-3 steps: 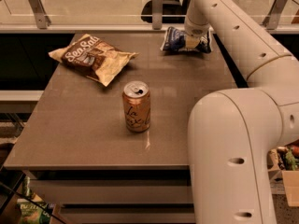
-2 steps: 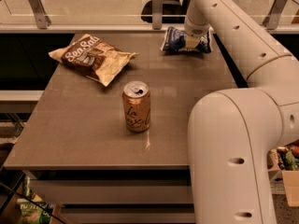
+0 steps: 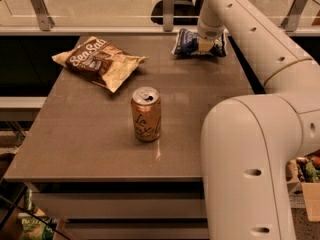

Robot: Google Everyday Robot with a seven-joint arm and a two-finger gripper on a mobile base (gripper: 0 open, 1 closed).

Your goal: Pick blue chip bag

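The blue chip bag, small and dark blue with white edges, lies at the far right of the brown table, close to its back edge. My gripper comes down from the white arm and sits right on the bag's middle, covering part of it. The bag seems to rest on the tabletop; whether it is raised at all is not visible.
A larger brown-and-tan "Sea Salt" bag lies at the far left. An orange drink can stands upright mid-table. The arm's big white base fills the right foreground. A glass railing runs behind the table.
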